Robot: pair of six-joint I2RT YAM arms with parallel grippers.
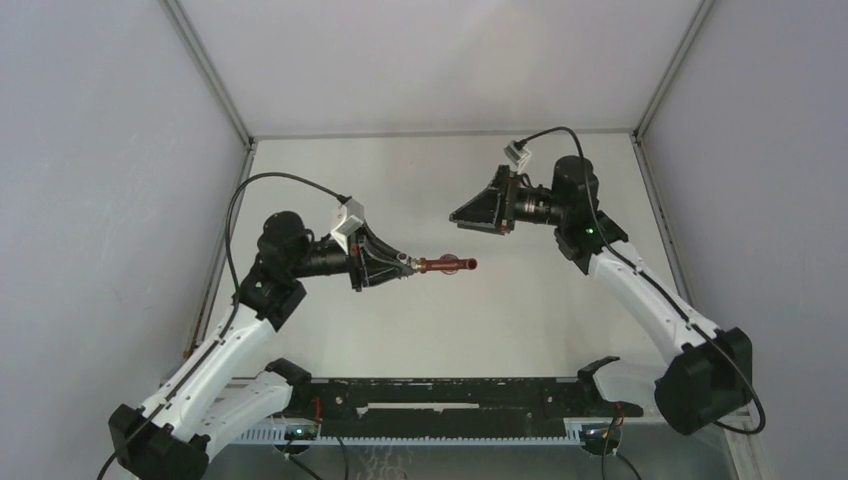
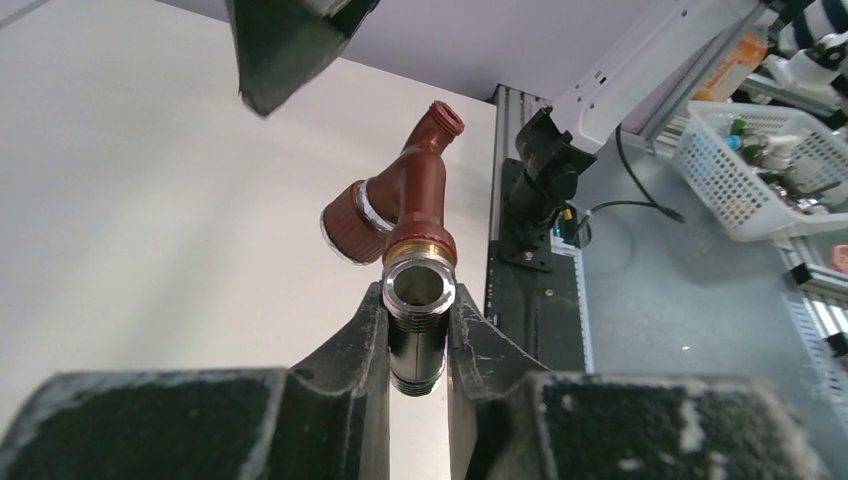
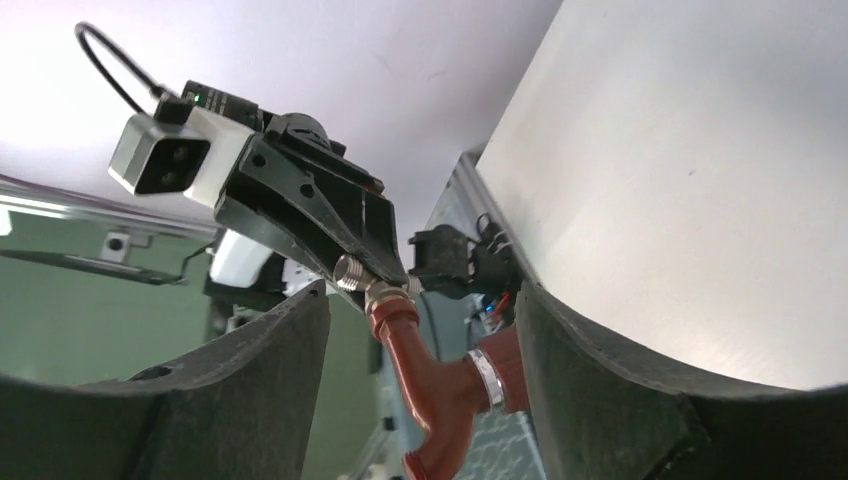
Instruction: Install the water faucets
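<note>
Left gripper [image 1: 408, 262] is clamped on the silvery threaded fitting [image 2: 418, 292], and we take the red-brown faucet [image 1: 447, 266] as our landmark. The fitting sits at the faucet's left end, and the whole piece is held level above the table [image 1: 330, 180]. The body and the knob [image 2: 350, 225] jut past the fingertips with no other support.

We think that overhang is the main risk. The pads bear on a round metal thread, so a push or a twist at the faucet's far end could turn the fitting in the grip or lever it out, and the piece would drop. The right gripper [image 1: 458, 214] stands beyond the faucet's right end, up and apart from it, with its jaws spread and nothing between them touching. If it closes off-centre, one finger could meet the knob first and knock the faucet sideways. Turning while misaligned could also cross the thread.

We cannot tell how far the fitting is screwed into the faucet's collar. The right wrist view cuts off the spout's mouth at its lower edge. We see no mount or pipe to receive the faucet. Far right of it, off the table, a white basket [image 2: 760, 170] holds small parts too small to name.
</note>
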